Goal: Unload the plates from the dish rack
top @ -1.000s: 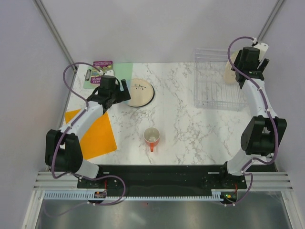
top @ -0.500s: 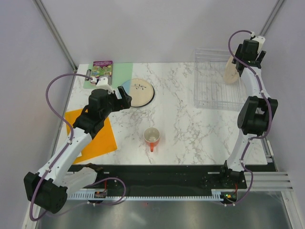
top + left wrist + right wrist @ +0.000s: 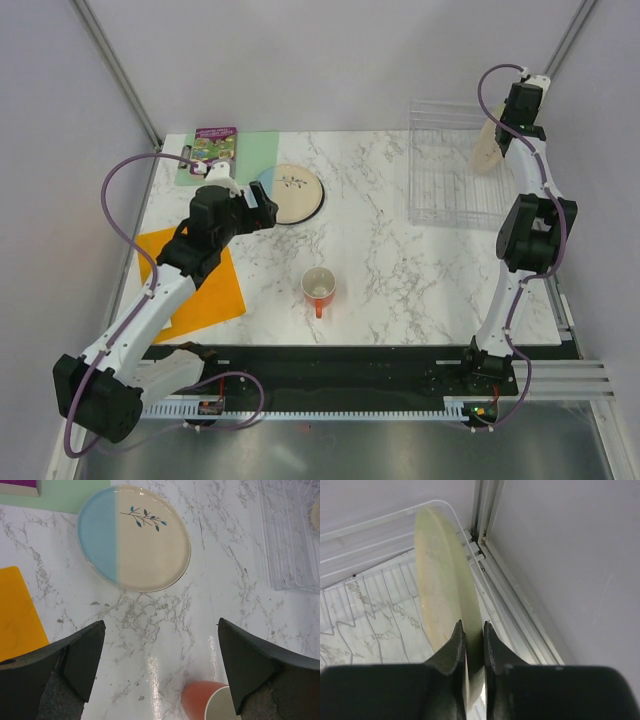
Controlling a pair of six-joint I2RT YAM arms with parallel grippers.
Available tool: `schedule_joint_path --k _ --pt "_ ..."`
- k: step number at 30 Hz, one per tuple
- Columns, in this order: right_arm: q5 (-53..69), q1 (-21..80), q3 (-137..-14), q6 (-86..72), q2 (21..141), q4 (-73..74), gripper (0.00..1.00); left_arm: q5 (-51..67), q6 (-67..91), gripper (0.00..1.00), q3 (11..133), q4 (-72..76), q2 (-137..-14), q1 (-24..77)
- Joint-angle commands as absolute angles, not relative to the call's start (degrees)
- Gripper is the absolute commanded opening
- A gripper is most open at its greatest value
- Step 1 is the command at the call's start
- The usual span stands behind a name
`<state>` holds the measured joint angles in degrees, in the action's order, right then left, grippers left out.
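A pale yellow-cream plate (image 3: pixel 440 575) stands on edge at the right end of the clear wire dish rack (image 3: pixel 365 605). My right gripper (image 3: pixel 472 630) is shut on its rim, one finger on each face. From above, that plate (image 3: pixel 486 152) shows at the rack's (image 3: pixel 445 185) far right under the right gripper (image 3: pixel 503 135). A cream and pale-blue plate with a sprig (image 3: pixel 135 537) lies flat on the marble. My left gripper (image 3: pixel 160 665) hangs open just short of it, holding nothing; from above the left gripper (image 3: pixel 262 196) sits at that plate's (image 3: pixel 295 193) left edge.
An orange-red mug (image 3: pixel 319 288) stands upright mid-table, its rim showing beside my left gripper's right finger (image 3: pixel 250 665). An orange mat (image 3: pixel 200 280) lies at the left, a green mat (image 3: pixel 250 150) with a booklet at the far left. The enclosure wall runs close behind the rack.
The right jaws have closed from wide open onto the yellow plate's rim. The left arm has pulled back slightly from the sprig plate, still open.
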<state>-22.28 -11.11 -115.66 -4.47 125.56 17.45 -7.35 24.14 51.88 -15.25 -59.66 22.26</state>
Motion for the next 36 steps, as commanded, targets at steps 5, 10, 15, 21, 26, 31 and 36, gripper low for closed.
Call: schedule_joint_path --k 5,10,15,21,26,31,36 --pt "-18.46 -11.34 -113.21 -5.27 120.77 12.22 0.00 -7.03 23.47 1.00 51.86 -12.48 -60.73 22.32" --pt "-19.07 -11.16 -113.38 -5.19 117.78 11.34 0.00 -7.99 23.55 1.00 50.98 -12.92 -60.29 22.32" --pt "-18.20 -10.99 -115.92 -5.80 115.75 12.56 0.00 -8.53 23.64 1.00 50.27 -13.89 -60.38 22.32" --pt "-17.66 -10.90 -119.88 -6.42 113.65 15.02 0.00 -9.67 23.38 1.00 48.96 -14.50 -60.47 22.32" --pt "-19.25 -10.90 -120.50 -5.19 112.24 15.73 0.00 -9.67 23.55 1.00 48.69 -14.94 -60.03 22.32" --pt "-19.60 -10.90 -119.45 -5.36 110.05 15.91 0.00 -9.41 23.64 1.00 48.69 -15.12 -59.59 22.32" --pt "-19.16 -10.03 -119.44 -5.97 106.09 17.57 0.00 -8.96 24.78 1.00 47.99 -15.12 -59.77 22.24"
